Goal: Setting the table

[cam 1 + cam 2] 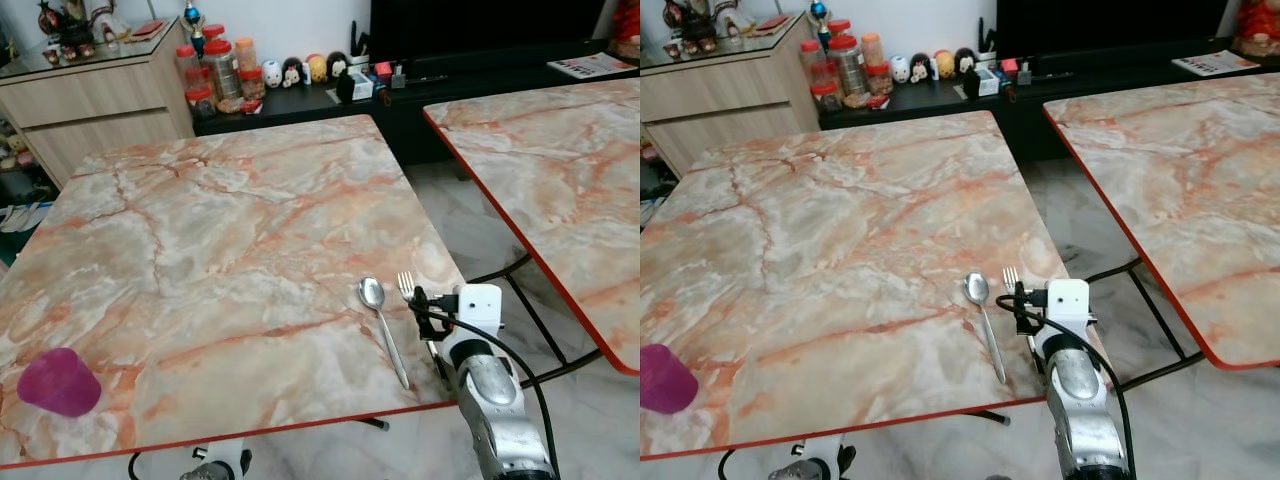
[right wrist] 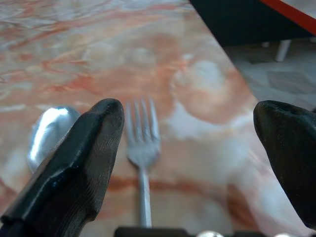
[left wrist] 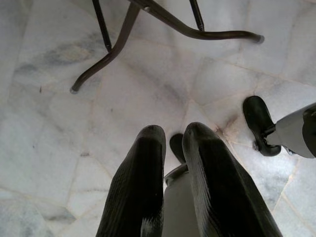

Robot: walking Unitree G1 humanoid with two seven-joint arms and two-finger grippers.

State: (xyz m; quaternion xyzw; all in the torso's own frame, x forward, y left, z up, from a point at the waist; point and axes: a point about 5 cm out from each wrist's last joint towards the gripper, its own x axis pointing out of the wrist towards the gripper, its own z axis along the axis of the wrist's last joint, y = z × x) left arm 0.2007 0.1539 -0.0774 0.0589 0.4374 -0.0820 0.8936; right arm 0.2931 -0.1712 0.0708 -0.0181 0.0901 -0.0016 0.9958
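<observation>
While no writing is legible, the left eye view shows one spoon, one fork and one purple cup on the marble desk. Right wrist view: right tool spread wide over the fork. Left wrist view: left tool nearly closed, empty, above the floor.

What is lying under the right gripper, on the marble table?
Under the open right gripper a fork lies on the marble table, its tines pointing away from the robot. A spoon lies beside it. The wrist camera covers the middle of the fork.
</observation>
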